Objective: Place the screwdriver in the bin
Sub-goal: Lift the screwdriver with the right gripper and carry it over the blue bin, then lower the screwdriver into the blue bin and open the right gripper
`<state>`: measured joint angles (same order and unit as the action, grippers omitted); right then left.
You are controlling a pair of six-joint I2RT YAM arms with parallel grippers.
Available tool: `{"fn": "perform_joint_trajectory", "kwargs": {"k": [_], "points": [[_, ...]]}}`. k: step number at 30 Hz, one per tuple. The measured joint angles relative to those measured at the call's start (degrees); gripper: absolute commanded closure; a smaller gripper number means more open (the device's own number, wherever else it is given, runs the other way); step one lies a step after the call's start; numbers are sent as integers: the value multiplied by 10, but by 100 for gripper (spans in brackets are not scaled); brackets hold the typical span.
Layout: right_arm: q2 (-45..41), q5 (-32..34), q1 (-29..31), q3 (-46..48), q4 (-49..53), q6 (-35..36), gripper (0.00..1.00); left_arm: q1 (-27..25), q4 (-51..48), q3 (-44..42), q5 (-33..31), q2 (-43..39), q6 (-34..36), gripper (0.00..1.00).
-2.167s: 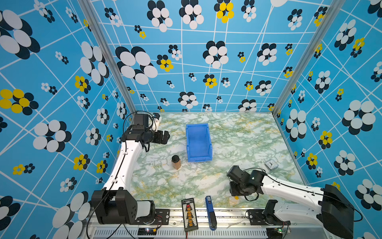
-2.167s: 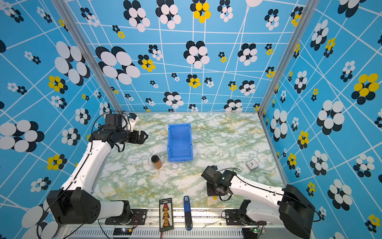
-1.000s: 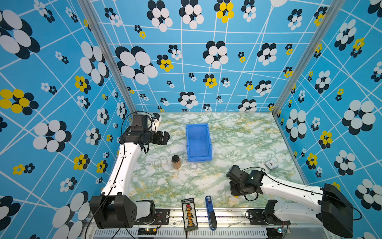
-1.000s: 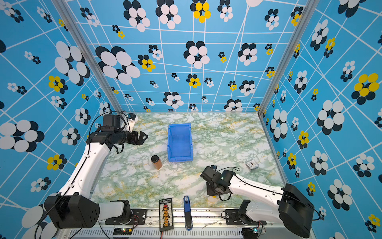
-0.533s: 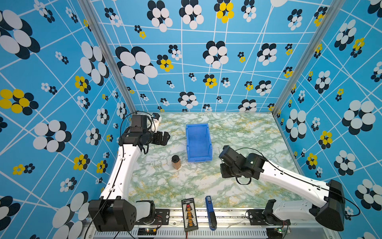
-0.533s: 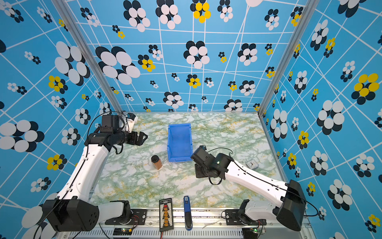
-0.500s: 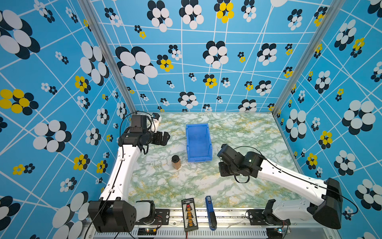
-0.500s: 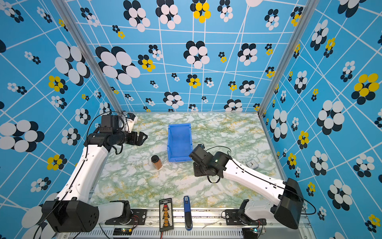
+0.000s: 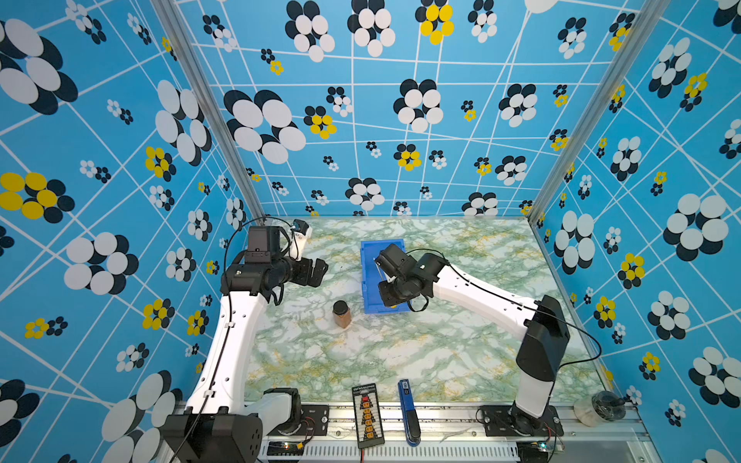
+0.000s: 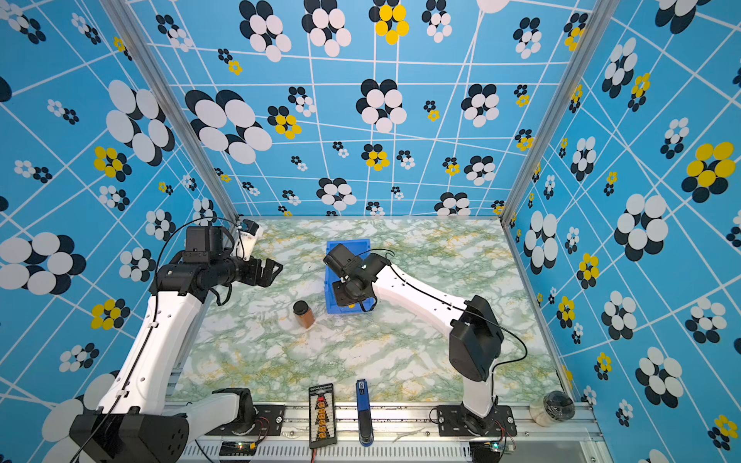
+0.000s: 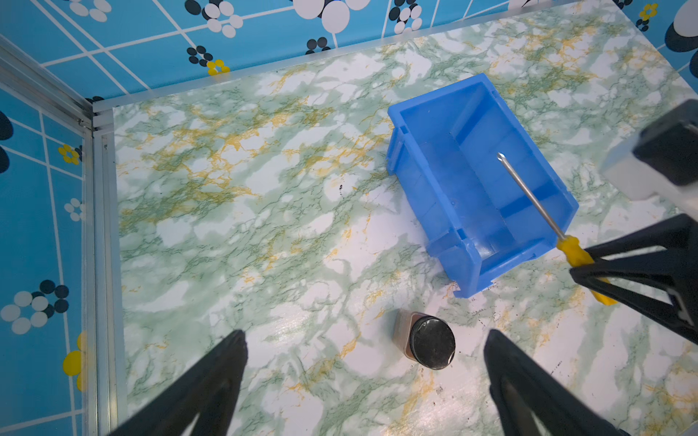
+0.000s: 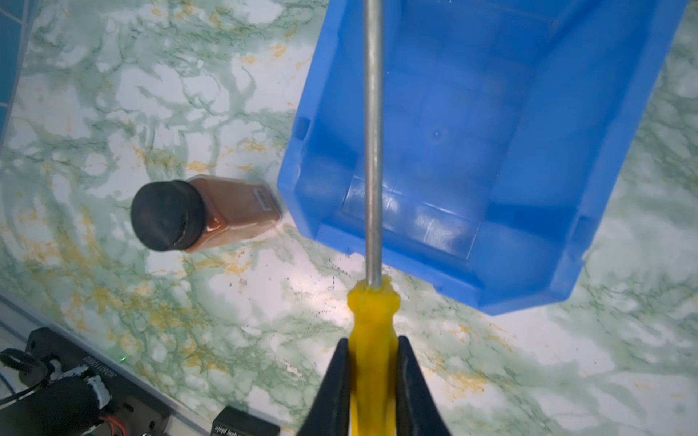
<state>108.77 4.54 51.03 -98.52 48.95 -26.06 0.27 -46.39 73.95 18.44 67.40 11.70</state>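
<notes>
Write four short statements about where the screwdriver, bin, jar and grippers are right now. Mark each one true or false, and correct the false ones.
1. The right gripper is shut on the yellow plastic handle of the slim, silver-shafted screwdriver. True.
2. The screwdriver's metal shaft reaches over the open, bright blue rectangular plastic bin. True.
3. The screwdriver lies on the bin's floor. False: the right gripper holds it above the bin.
4. The left gripper is shut on the small brown jar with a black lid. False: the left gripper is open and holds nothing. The jar stands upright on the green-veined marble-pattern table, outside the bin and near its front corner.
</notes>
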Motion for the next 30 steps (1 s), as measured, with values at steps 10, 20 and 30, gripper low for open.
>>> {"fn": "perform_joint_trajectory", "kwargs": {"k": [10,20,30], "points": [[106,0,-30,-90,27,45,91,0,0,0,3,-7,-1,1],[184,1,-51,-163,47,67,90,0,0,0,12,-8,-3,1],[258,0,-57,-217,62,75,90,0,0,0,14,-8,-5,1]]}}
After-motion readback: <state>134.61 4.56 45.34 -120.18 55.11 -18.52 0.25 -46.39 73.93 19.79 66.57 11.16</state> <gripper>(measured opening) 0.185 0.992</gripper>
